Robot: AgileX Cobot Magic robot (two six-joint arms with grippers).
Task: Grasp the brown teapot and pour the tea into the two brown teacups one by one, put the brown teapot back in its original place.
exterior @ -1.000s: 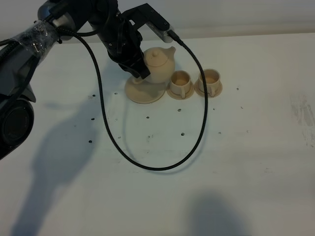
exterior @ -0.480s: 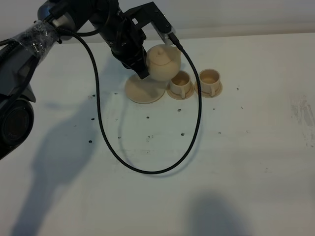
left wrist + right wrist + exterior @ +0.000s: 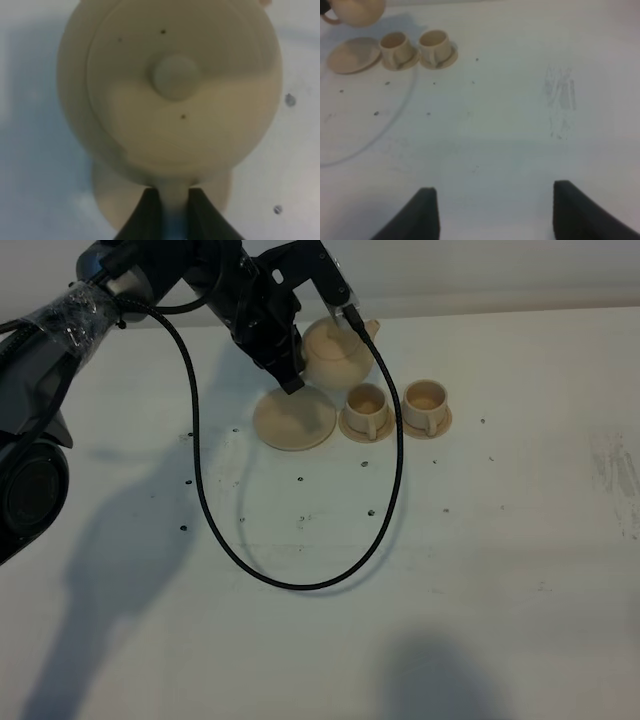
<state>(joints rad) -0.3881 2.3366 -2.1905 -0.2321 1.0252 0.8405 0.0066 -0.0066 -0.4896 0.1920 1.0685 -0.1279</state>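
The brown teapot (image 3: 337,350) hangs in the air behind its wide round saucer, the original place (image 3: 295,421), which lies bare. My left gripper (image 3: 297,370) is shut on the teapot's loop handle. In the left wrist view the lidded teapot (image 3: 172,90) fills the frame and the handle sits pinched in my left gripper (image 3: 174,212). The two brown teacups (image 3: 367,405) (image 3: 427,400) stand on small saucers to the right of the wide saucer. My right gripper (image 3: 500,215) is open over bare table, far from the teapot (image 3: 355,11) and cups (image 3: 395,47) (image 3: 434,44).
A black cable (image 3: 300,585) hangs from the left arm and loops across the white table (image 3: 500,540) in front of the saucers. Small dark specks dot the tabletop. The arm casts a shadow at left (image 3: 130,540).
The left gripper has lifted the teapot off its wide saucer and carried it up and toward the back. The cable loop has swung with the arm. The cups have not moved.
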